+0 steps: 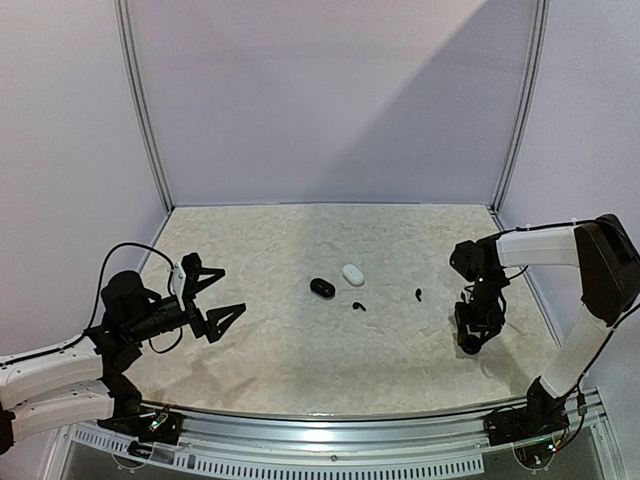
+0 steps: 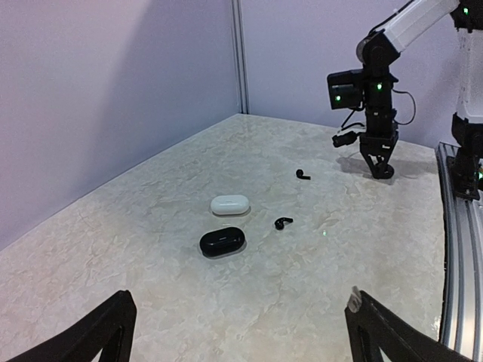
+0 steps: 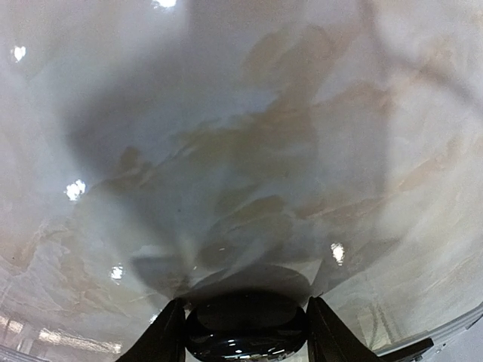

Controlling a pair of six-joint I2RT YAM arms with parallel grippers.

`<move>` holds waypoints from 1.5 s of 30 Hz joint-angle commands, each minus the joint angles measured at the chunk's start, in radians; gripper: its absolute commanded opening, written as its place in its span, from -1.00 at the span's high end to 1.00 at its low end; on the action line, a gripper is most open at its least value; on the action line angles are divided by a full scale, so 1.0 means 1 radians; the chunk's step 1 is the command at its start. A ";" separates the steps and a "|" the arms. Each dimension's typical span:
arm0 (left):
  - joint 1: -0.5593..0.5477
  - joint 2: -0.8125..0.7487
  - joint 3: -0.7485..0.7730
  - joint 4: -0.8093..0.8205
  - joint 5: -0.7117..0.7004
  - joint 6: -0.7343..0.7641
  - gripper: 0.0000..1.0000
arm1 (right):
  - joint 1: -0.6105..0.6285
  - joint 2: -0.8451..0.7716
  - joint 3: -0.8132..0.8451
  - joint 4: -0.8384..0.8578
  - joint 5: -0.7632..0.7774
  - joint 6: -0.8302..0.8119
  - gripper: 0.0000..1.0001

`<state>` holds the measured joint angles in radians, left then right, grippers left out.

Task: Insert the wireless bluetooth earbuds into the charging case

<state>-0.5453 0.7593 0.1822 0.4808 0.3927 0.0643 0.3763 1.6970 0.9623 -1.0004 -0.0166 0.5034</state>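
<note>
A black charging case [image 1: 322, 287] and a white charging case [image 1: 352, 273] lie closed side by side at mid-table. Two black earbuds lie loose: one [image 1: 358, 306] just right of the cases, one [image 1: 418, 294] farther right. The left wrist view shows the white case [image 2: 229, 204], the black case [image 2: 223, 241] and both buds [image 2: 283, 223] [image 2: 303, 175]. My left gripper [image 1: 232, 290] is open and empty, left of the cases. My right gripper [image 1: 470, 338] points down at the table on the right, shut on another glossy black case [image 3: 245, 328]. No white buds show.
The marble-patterned table [image 1: 300, 360] is walled by pale panels at the back and sides. A metal rail [image 1: 350, 415] runs along the near edge. The right arm [image 2: 377, 90] stands beyond the far bud in the left wrist view.
</note>
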 commanded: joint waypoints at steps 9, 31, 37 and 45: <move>-0.012 -0.015 0.025 0.040 -0.125 -0.061 -0.96 | 0.160 -0.167 0.294 0.310 0.009 -0.074 0.44; -0.129 0.212 0.390 0.143 -0.208 0.171 -0.42 | 0.610 0.185 0.852 1.144 -0.215 -0.110 0.51; -0.195 0.271 0.454 0.205 -0.290 0.237 -0.23 | 0.620 0.196 0.848 1.152 -0.235 -0.130 0.51; -0.232 0.300 0.488 0.225 -0.388 0.409 0.04 | 0.621 0.183 0.810 1.201 -0.252 -0.102 0.53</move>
<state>-0.7517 1.0470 0.6495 0.6765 0.0658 0.3569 0.9947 1.8805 1.7912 0.1524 -0.2489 0.3916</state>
